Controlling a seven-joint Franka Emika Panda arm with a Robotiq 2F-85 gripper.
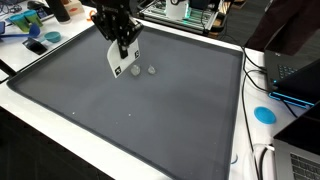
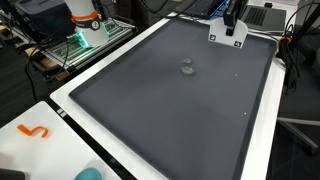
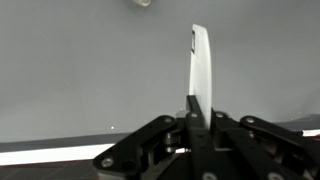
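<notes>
Presently, the piece [image 3: 200, 62], thin, flat and white, is pinched in my hand [image 3: 200, 108]. In the wrist view I see it edge-on, standing straight out from between the fingers [image 3: 190, 108], which press on its near end from both sides. The rest of it stands free, beyond the fingertips.

In both exterior views the piece [image 1: 119, 62] hangs below the hand [image 1: 123, 47], broad face to the camera, slightly tilted. It hangs well above the mat [image 1: 150, 120], towards one end of it. Its lower edge hangs clear of the mat. In an exterior view the piece [image 2: 228, 36] shows small dark marks on its face; what they are is too small to tell.

Two small grey lumps [image 1: 133, 71] lie on the mat near the piece, close to each other. In the wrist view one pale lump [image 3: 143, 2] shows at the top edge, cut off by the frame.

The mat is dark grey, large, with a raised rim, and rests on the white tabletop [image 1: 40, 108].

Off the mat, a blue disc [image 1: 264, 114] lies on the tabletop, well apart from the hand. In an exterior view an orange squiggle [image 2: 35, 131] lies on the tabletop beyond the opposite end of the mat.
</notes>
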